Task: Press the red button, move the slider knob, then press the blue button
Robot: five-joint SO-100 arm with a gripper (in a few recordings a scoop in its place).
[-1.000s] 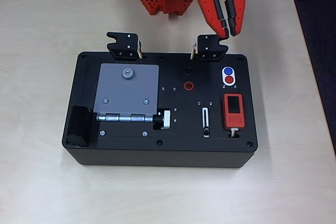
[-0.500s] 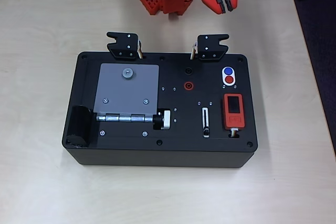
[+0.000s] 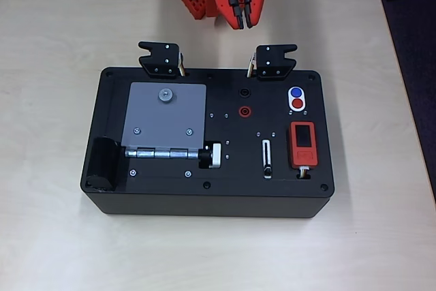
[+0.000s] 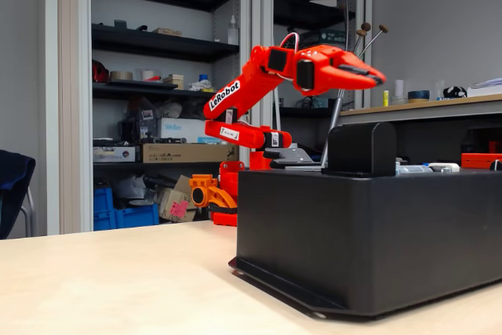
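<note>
Gripper (image 3: 243,24) hangs at top centre of the overhead view, jaws nearly closed, empty, well apart from the red button (image 3: 297,104) and blue button (image 3: 296,92).

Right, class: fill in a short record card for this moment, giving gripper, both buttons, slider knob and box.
gripper: jaws together, holding nothing, raised above the table behind the box
red button: untouched, nearer the front than its twin
blue button: untouched, in the same white oval
slider knob: at the near end of its slot
black box: flat on the table

blue button (image 3: 296,92) just above red button (image 3: 297,103); slider knob (image 3: 268,169) low.
</note>
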